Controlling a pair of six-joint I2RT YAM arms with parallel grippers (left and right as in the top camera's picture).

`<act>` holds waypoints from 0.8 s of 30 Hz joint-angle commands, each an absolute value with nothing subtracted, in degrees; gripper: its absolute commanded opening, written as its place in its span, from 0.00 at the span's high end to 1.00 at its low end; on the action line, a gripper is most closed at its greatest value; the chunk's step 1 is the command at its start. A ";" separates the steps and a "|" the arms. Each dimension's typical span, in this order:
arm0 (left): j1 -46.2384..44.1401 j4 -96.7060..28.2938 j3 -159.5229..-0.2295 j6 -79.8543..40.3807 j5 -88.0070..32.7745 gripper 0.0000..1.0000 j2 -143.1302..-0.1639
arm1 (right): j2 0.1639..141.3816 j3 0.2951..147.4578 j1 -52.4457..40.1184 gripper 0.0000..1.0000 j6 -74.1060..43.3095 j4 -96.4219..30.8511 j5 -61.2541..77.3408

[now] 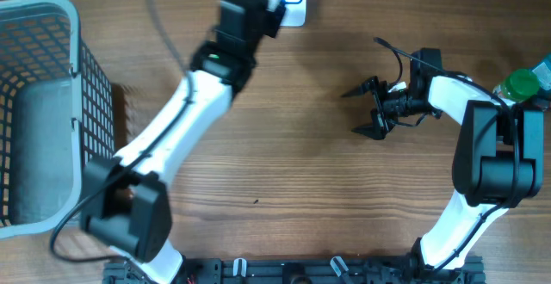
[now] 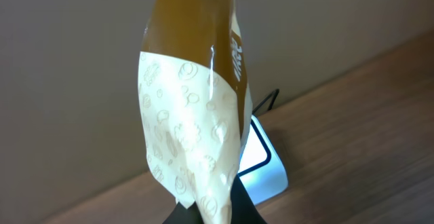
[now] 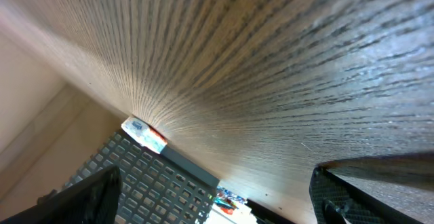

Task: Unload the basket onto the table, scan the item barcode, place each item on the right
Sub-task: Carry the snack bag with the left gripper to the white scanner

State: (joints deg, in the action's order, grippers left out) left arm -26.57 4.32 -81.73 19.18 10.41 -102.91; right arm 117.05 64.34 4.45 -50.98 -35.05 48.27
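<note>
My left end effector clenched on lower seam of snack pouch, centre frame, before lit scanner. Pouch likely light, soft, slick film; pinch flat seam, not puffy middle. My right end effector released, mid-right.

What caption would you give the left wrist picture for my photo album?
Left gripper, shut on a brown-and-cream snack pouch, holds it up before the white scanner on the wooden table.

Overhead plus two wrist views.
Overhead looks straight down; left wrist faces the wall; right wrist skims the surface toward the shared basket.
</note>
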 commanded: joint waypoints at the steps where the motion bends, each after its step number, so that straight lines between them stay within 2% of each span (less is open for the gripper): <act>1: -30.13 9.63 -82.11 36.03 21.69 0.96 -108.99 | 129.01 56.49 7.46 0.09 -49.65 -31.48 13.34; 5: -30.92 16.12 -82.11 47.40 27.16 0.96 -113.56 | 129.01 56.49 7.46 0.08 -49.52 -29.65 13.32; 9: -30.85 18.87 -82.11 52.34 27.09 0.96 -116.27 | 129.01 56.49 7.46 0.08 -49.52 -27.46 13.32; 17: -32.42 24.23 -82.15 64.49 22.68 0.96 -121.58 | 129.01 56.49 7.46 0.07 -49.60 -25.04 13.32; 24: -33.65 25.43 -82.15 70.08 19.94 0.96 -124.40 | 129.01 56.49 7.46 0.08 -49.50 -23.99 13.30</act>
State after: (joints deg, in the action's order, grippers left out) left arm -33.12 24.10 -81.71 65.21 22.41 -123.42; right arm 116.64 62.33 5.19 -53.98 -27.81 50.54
